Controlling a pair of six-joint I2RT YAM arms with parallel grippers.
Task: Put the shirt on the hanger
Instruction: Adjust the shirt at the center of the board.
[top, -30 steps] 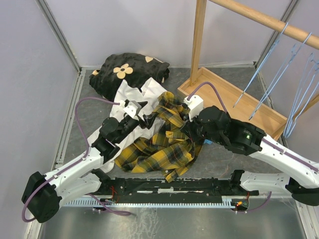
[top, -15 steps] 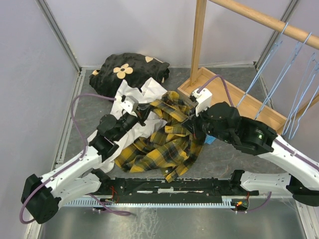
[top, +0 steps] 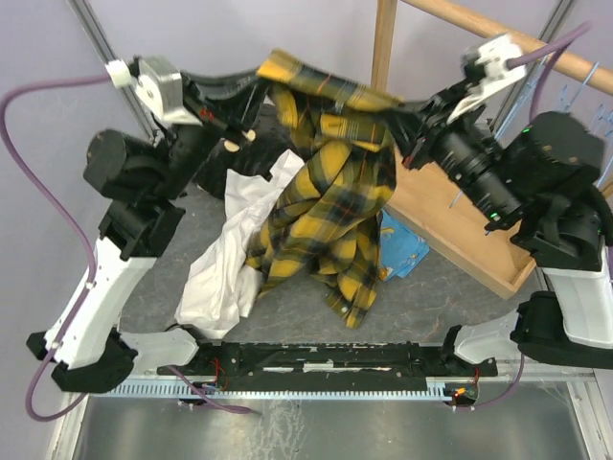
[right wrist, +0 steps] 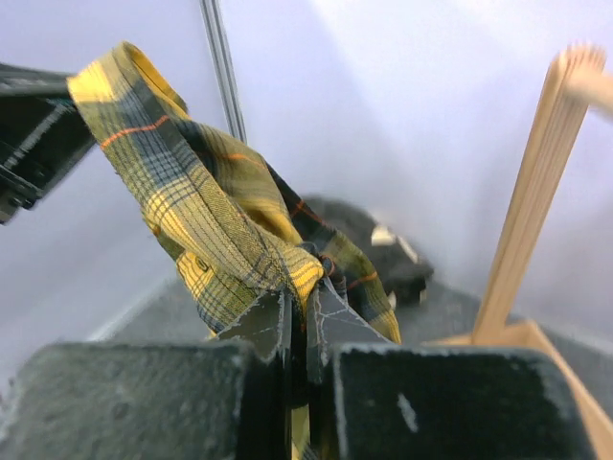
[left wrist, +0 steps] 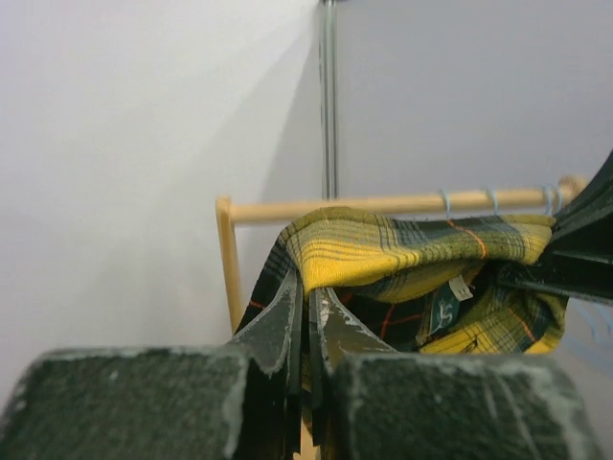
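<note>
Shirt (top: pixel 330 182) is up off the table (top: pixel 144 297), strung between both grippers at top centre of the overhead view. Left gripper (top: pixel 257 91) is clamped on one end of the upper edge and right gripper (top: pixel 410 117) on the other. Both wrist views show jaws pinched closed with plaid between them. Between the grips the fabric runs as a bunched band. The rest hangs in loose folds to lower centre; can't tell if the lowest end touches the table.

Around it:
- White garment (top: pixel 225 268) is crumpled on the table left of centre, with its right edge overlapped by the hanging shirt.
- Black cloth (right wrist: pixel 374 235) with cream flowers is heaped at the back, mostly hidden by the left arm in the overhead view.
- Blue patterned piece (top: pixel 402 251) lies flat just right of the shirt, against the wooden base (top: pixel 460 230).

In the way:
- Wooden post (top: pixel 383 48) stands right behind the shirt's right end.
- Rail (top: pixel 498 34) runs to the upper right, and the right arm crosses in front of it.
- Hangers (left wrist: pixel 445 201) are hooked over the rail. The hooks and parts of the bodies show in the left wrist view, and overhead the right arm mostly blocks them. The shirt is not yet on one.

Materials:
- Shirt is soft woven plaid, yellow and black with thin orange lines, and a small tag (left wrist: pixel 445 307) shows inside.
- Hangers are thin pale-blue wire.
- Rail is round light wood; post is flat-sided.
- Table is mottled grey.
</note>
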